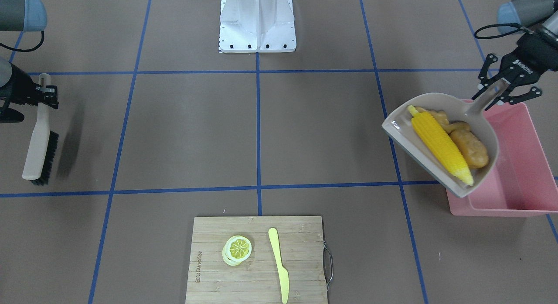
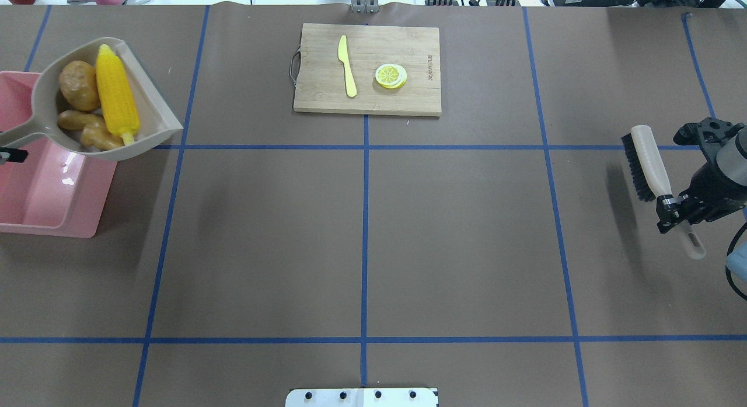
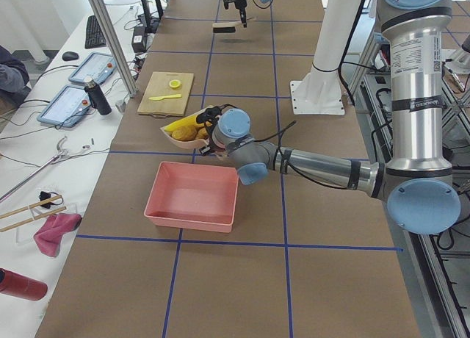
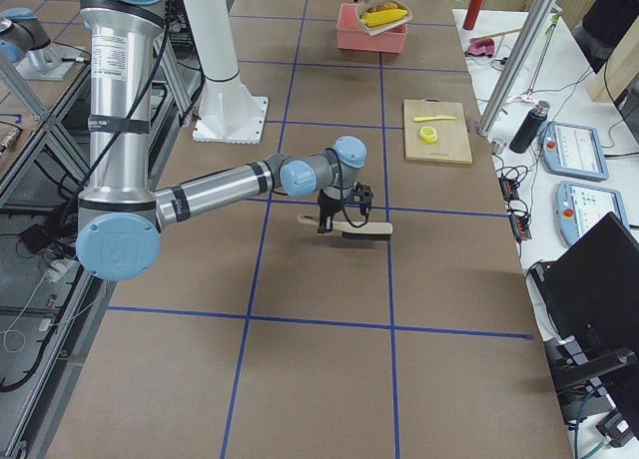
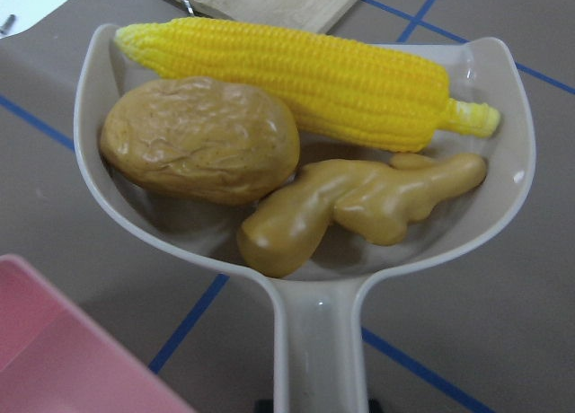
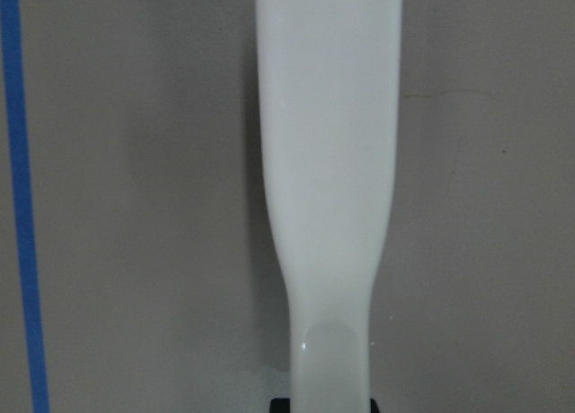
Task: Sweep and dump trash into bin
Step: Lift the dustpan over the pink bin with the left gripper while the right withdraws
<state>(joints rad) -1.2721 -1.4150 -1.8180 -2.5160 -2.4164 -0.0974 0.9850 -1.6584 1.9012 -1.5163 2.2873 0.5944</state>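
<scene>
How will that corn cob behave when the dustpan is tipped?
The corn cob is long and round, so it probably rolls or slides easily. Its glossy moulded look suggests light, stiff plastic. The smooth dustpan likely adds little grip.

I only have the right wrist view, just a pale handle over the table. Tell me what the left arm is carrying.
Observer: The left tool grips a beige dustpan holding the corn cob, potato and ginger root.
Operator: Say where it sits against the bin.
Observer: Raised, its handle end appears over the pink bin, open lip pointing away.
Operator: Name my handle.
Observer: It belongs to a black-bristled brush clamped in the right tool.
</scene>
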